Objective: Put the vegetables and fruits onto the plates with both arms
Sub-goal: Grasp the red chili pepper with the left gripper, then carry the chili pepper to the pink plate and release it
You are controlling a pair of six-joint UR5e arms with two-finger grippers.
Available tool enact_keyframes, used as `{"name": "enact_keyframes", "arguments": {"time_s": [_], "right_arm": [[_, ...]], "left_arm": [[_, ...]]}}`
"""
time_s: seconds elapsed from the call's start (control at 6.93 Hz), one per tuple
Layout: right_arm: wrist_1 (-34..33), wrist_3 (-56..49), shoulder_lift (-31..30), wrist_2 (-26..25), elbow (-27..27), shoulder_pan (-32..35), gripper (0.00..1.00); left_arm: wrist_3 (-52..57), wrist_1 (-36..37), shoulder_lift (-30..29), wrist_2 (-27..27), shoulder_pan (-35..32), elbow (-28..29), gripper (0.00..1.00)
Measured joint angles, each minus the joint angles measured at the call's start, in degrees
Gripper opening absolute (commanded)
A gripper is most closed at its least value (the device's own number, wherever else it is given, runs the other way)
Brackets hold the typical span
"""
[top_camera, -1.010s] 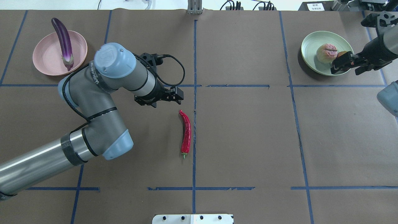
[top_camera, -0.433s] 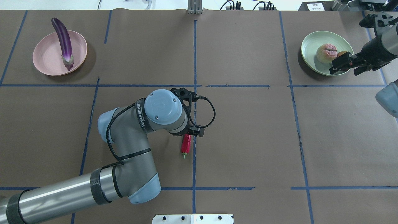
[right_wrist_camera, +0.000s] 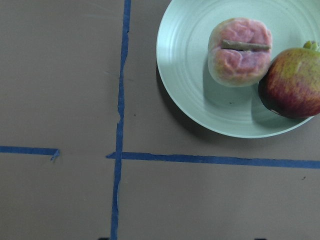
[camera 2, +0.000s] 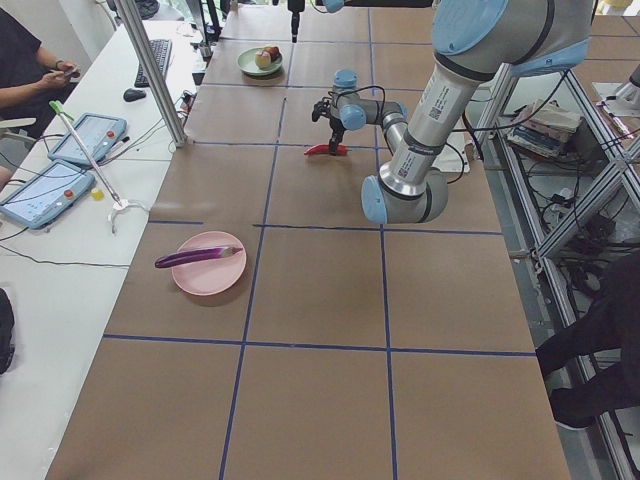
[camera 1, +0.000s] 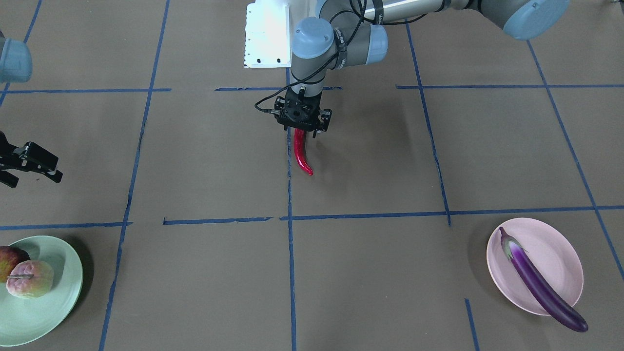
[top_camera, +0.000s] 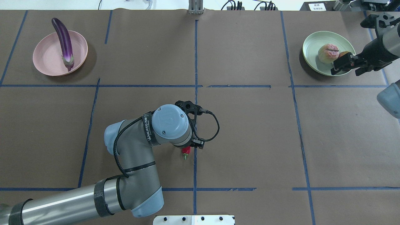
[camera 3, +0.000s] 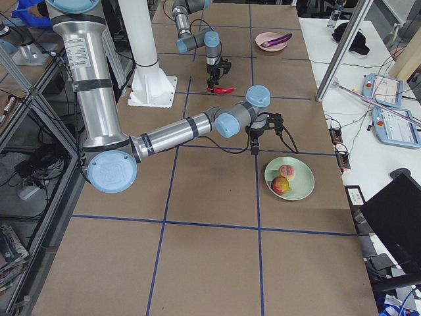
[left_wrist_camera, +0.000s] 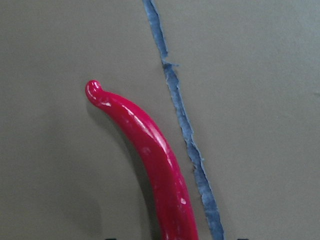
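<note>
Left silver-grey arm's black gripper (camera 1: pixel 303 130) low over stem end of curved glossy red chili pepper (camera 1: pixel 302 153) lying at table centre, jaws wide apart astride it, not touching; right black gripper (camera 1: pixel 36 178) apart, empty, near pale mint-green round plate (camera 1: pixel 58 292) bearing pale pink fruit (camera 1: pixel 30 279) and red-yellow fruit (camera 1: pixel 9 263); pale pink round plate (camera 1: pixel 560 248) bearing long purple eggplant (camera 1: pixel 536 282).

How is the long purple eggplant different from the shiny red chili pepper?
The long purple eggplant is bigger and thicker than the slim red chili pepper. The eggplant rests on the pale pink plate, its tip overhanging the rim; the chili lies on the brown table. Both are long and glossy.
</note>
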Motion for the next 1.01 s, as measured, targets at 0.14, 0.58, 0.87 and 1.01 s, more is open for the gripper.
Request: {"name": "enact_keyframes", "arguments": {"time_s": [0.14,0.58,0.87,1.01], "right_arm": [[0.0,0.0,0.0,0.0,0.0,0.0,1.00],[0.0,0.0,-0.1,0.0,0.0,0.0,1.00],[0.0,0.0,-0.2,-0.2,0.2,0.0,1.00],[0.0,0.0,-0.3,-0.3,0.5,0.1,1.00]], "left_arm": [[0.0,0.0,0.0,0.0,0.1,0.0,0.00],[-2.1,0.1,0.9,-0.1,-3.5,-2.4,0.01],[-6.8,-0.3,6.3,-0.8,-15.1,-4.3,0.01],[-7.2,-0.5,9.1,-2.4,-22.1,-3.3,0.03]]}}
